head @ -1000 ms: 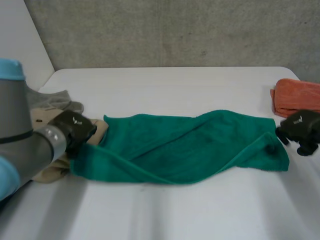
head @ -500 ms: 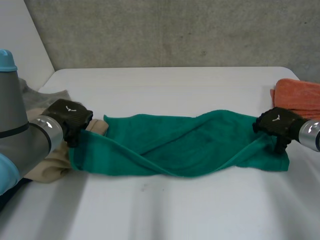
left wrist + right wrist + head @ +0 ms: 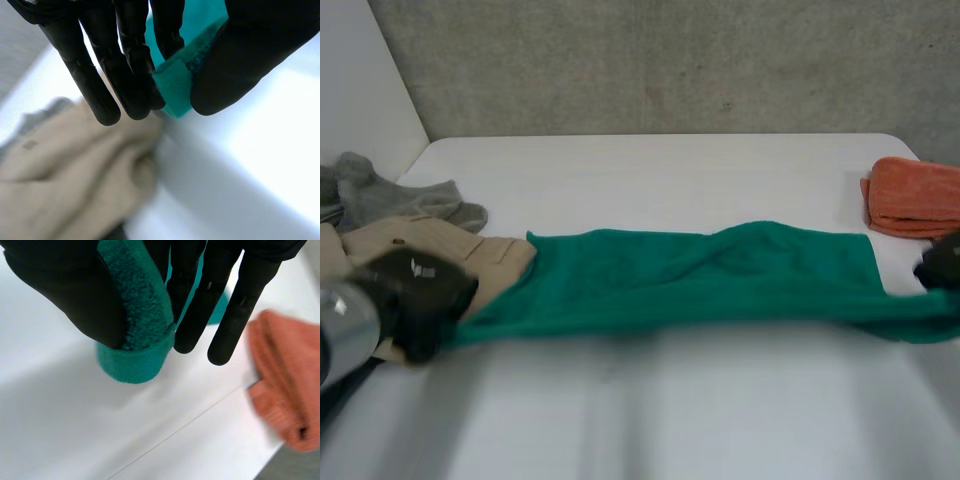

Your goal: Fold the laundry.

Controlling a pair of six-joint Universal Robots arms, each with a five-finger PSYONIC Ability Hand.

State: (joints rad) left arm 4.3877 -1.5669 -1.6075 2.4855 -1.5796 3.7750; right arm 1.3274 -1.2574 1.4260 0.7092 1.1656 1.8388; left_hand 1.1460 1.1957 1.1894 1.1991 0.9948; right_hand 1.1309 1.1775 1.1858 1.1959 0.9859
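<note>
A green towel (image 3: 700, 275) stretches across the table's middle, its near edge pulled taut and lifted between both hands. My left hand (image 3: 415, 300) pinches the towel's near left corner (image 3: 175, 90) between thumb and fingers, above the beige garment (image 3: 65, 165). My right hand (image 3: 942, 265) pinches the near right corner (image 3: 142, 335) against its thumb, just above the table. The far edge of the towel still lies on the table.
A beige garment (image 3: 430, 250) lies under the towel's left end, with a grey cloth (image 3: 390, 200) behind it. A folded orange towel (image 3: 915, 195) sits at the right edge, close to my right hand, and appears again as the orange towel (image 3: 285, 380) beside its fingers.
My right hand closed on the towel's near right corner and pulled it right. My left hand drew its corner toward me. The towel's near edge rose and went taut.
</note>
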